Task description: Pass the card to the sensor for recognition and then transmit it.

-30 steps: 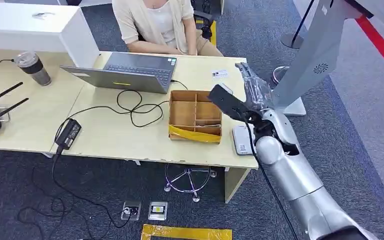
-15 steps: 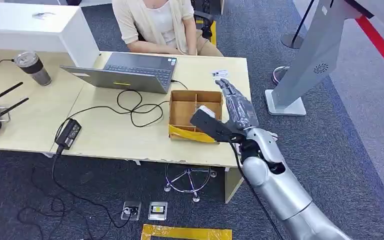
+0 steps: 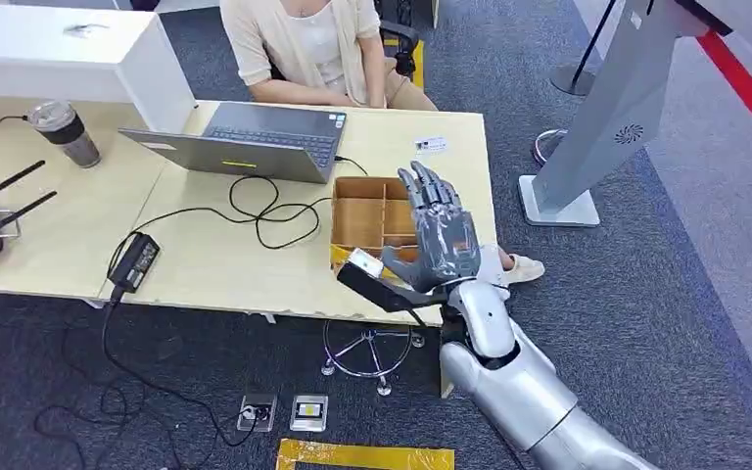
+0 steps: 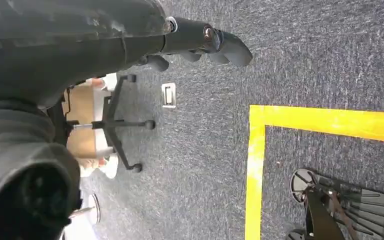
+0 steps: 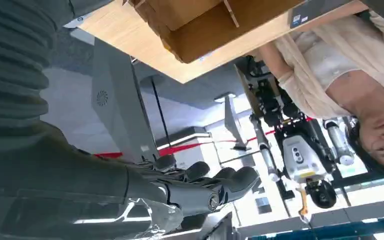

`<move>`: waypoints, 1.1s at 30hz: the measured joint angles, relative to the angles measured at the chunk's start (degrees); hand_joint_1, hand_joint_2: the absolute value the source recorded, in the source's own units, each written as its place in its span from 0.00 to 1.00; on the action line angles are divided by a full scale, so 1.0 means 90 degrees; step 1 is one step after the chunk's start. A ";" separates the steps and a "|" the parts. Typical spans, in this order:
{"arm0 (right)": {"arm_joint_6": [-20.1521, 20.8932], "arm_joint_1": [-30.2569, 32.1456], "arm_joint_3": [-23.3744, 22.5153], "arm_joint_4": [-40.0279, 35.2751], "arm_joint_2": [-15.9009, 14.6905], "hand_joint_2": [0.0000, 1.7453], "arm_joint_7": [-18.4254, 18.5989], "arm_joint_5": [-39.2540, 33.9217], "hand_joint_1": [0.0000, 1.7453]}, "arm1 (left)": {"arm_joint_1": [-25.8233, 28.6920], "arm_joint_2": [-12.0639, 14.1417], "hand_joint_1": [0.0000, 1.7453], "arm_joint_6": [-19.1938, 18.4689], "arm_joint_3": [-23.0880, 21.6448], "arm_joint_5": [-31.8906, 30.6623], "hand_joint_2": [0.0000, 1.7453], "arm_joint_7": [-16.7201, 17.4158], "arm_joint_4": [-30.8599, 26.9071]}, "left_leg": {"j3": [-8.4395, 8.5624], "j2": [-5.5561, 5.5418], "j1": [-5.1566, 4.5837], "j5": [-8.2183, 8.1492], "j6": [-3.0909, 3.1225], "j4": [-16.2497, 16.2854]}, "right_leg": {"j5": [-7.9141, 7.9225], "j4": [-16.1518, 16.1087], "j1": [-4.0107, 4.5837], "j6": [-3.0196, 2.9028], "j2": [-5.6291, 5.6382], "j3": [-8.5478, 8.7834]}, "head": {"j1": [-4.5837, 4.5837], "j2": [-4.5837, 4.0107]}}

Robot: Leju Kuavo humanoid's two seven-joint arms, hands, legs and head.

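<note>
Our right arm has swung back from the grey kiosk stand (image 3: 619,117) toward the desk (image 3: 255,264) since a second ago, and our right hand (image 3: 438,238) now hovers over the near right corner, above the cardboard divider box (image 3: 367,217). We see its fingers spread and upright, the palm facing away, with nothing in it as far as the head view shows. The white reader (image 3: 509,266) that lay exposed on the desk edge a second ago is now largely hidden behind the hand. A small white card (image 3: 431,145) lies flat on the far side of the desk, near the seated person (image 3: 304,49) and well apart from our hand. We judge the task barely begun: the card is not yet picked up, so grasping it, presenting it to the sensor and handing it on all remain. Our left hand (image 4: 200,42) hangs over the carpet, fingers open and nearly straight, holding nothing.
</note>
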 joint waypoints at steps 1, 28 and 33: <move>-0.0079 0.0000 0.0060 0.0118 0.0031 1.00 -0.0007 0.0041 0.00 | 0.0000 -0.0005 0.00 0.0014 0.0000 0.0000 0.00 0.0000 0.0000 | 0.0000 0.0000 0.0000 0.0000 0.0000 0.0000 | 0.0000 0.0000 0.0000 0.0000 0.0001 0.0000 | 0.0002 0.0000; 0.0695 -0.0548 0.0352 0.2205 0.0779 1.00 0.0061 -0.0061 0.00 | -0.0008 0.0005 0.00 -0.0165 -0.0002 -0.0228 0.00 -0.0141 0.0000 | 0.0001 0.0000 0.0000 0.0000 0.0000 0.0000 | -0.0001 0.0001 0.0001 -0.0001 0.0001 0.0000 | 0.0002 0.0000; 0.0700 -0.0718 0.0345 0.2294 0.0782 1.00 0.0082 -0.0003 0.00 | -0.0009 0.0034 0.00 -0.0206 -0.0003 -0.0233 0.00 -0.0143 0.0000 | 0.0001 0.0001 0.0000 0.0000 0.0000 0.0001 | -0.0001 0.0001 0.0000 -0.0001 0.0002 -0.0001 | 0.0000 0.0000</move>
